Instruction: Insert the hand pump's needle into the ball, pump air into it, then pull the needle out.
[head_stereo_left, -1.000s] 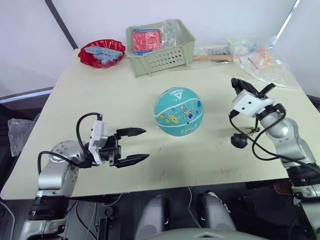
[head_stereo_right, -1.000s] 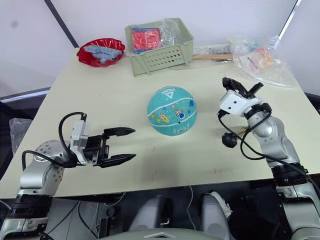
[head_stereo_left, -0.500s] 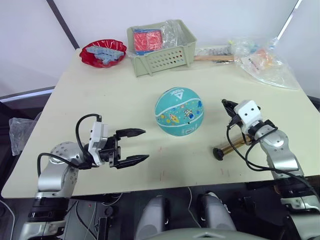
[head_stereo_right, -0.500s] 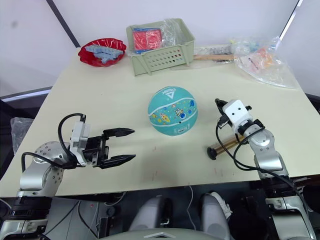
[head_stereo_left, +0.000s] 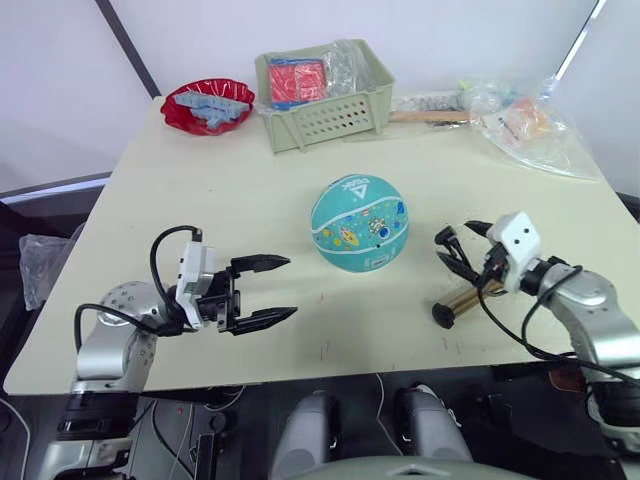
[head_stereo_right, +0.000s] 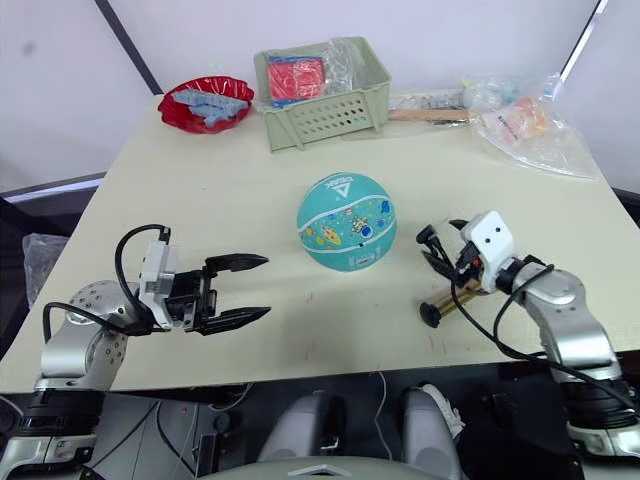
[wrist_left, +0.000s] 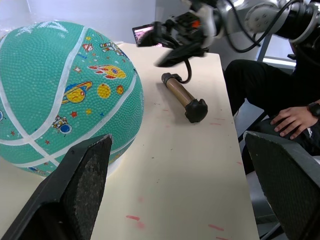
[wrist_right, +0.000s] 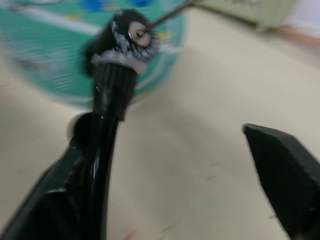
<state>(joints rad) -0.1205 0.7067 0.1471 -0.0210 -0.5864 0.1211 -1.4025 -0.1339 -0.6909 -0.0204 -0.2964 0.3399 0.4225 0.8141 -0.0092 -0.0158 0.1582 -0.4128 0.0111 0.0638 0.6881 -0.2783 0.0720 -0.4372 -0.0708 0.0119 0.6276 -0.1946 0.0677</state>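
While left arm holds still and right arm moves above table (head_stereo_left: 250, 190) near edge: left claw (head_stereo_left: 262, 291) released, fingers spread, aimed at ball, well apart from it. Right claw (head_stereo_left: 455, 252) spread wide; needle (wrist_right: 170, 14) and black fitting (wrist_right: 125, 37) lie against one finger, not pinched. Hand pump (head_stereo_left: 462, 301) flat on table under right claw. Teal ball (head_stereo_left: 358, 223) mid-table, just beyond needle. Far edge: green basket (head_stereo_left: 325, 110), red bowl (head_stereo_left: 207, 105), plastic bags (head_stereo_left: 525, 125).
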